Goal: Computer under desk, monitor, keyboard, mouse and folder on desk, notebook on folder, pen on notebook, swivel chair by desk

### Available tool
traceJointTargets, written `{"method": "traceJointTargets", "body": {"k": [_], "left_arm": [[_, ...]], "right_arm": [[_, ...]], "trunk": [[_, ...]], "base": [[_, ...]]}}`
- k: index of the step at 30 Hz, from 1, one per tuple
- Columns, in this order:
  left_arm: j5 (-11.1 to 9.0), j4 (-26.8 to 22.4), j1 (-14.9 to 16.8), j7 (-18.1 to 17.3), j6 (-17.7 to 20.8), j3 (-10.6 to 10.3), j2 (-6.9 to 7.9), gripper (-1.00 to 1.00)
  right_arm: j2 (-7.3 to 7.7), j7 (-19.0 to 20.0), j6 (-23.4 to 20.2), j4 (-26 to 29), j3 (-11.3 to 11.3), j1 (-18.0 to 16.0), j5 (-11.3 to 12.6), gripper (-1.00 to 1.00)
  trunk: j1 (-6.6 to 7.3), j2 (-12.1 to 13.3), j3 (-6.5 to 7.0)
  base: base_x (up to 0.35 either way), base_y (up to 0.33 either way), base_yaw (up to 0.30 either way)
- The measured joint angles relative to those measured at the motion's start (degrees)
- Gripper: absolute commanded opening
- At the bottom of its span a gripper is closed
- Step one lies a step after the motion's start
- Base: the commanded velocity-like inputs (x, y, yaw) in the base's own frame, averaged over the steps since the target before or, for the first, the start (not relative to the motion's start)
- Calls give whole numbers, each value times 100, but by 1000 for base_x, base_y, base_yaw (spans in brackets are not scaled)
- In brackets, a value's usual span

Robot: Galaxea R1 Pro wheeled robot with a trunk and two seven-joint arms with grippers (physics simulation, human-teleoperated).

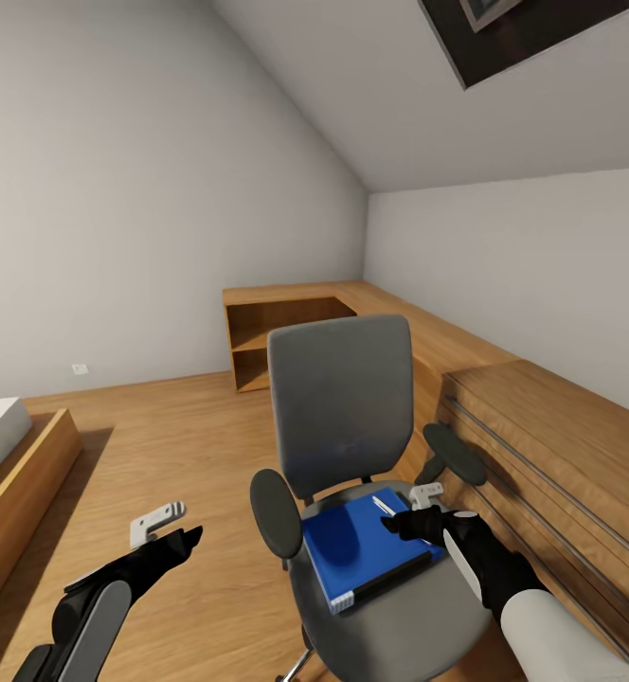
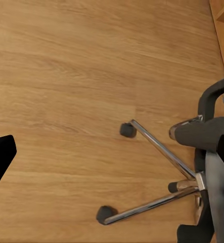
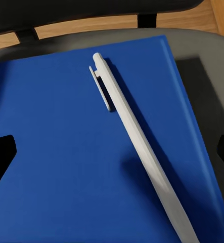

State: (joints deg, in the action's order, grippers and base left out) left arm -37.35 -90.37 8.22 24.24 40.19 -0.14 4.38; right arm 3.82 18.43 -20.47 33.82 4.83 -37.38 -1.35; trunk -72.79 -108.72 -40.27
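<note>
On the seat of the swivel chair (image 1: 352, 426), right in front of you, the blue folder (image 1: 362, 549) lies flat with its dark edge toward you, and a darker flat thing shows on the seat past one edge of it in the right wrist view; you cannot tell what it is. Your right claw (image 1: 411, 519) hangs just over the folder's far right corner, and the pen (image 1: 384, 505) lies on the folder beneath it, pointing toward the chair back. In the right wrist view the pen (image 3: 137, 136) lies slantwise on the folder (image 3: 66, 152) with its clip end away from the camera and a shadow beside it; the dark fingertips (image 3: 0, 154) stand at the picture's two sides, so that claw is not clamped on the pen but simply spread over it. Your left claw (image 1: 168, 530) hovers over the wooden floor (image 1: 172, 436) to the left of the chair, away from its dark armrest, and its white and black fingers are wide apart with nothing between them. Below it, the left wrist view shows the chair's chrome base (image 2: 162, 177) with black casters on the planks. Beside the chair on the right stands a light wooden drawer chest (image 1: 551, 455), and open wooden shelving (image 1: 277, 332) sits in the far corner.
</note>
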Motion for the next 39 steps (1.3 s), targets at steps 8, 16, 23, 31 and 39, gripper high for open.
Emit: {"method": "traceJointTargets", "body": {"k": [8, 16, 23, 31, 39], "left_arm": [[-1, 0, 0, 3, 0, 27, -8, 100], [-1, -3, 0, 0, 2, 29, -72, 100], [0, -8, 0, -4, 4, 32, -82, 100], [-1, -9, 0, -5, 7, 32, -79, 100], [-1, -9, 0, -5, 7, 32, -79, 100]], "right_arm": [[1, 0, 0, 4, 8, 1, 0, 100], [-15, -22, -129, 132, 7, 6, -13, 100], [16, -16, -6, 35, 27, -41, -17, 100], [33, -10, 25, -68, 34, -48, -16, 100], [35, -9, 10, -73, 26, -48, -16, 100]], "trunk": [[-153, -279, -125], [-220, -401, -179], [-220, -401, -180], [-220, -401, -180], [-220, -401, -180]], "base": [[0, 0, 0], [0, 0, 0], [0, 0, 0], [0, 0, 0], [0, 0, 0]]}}
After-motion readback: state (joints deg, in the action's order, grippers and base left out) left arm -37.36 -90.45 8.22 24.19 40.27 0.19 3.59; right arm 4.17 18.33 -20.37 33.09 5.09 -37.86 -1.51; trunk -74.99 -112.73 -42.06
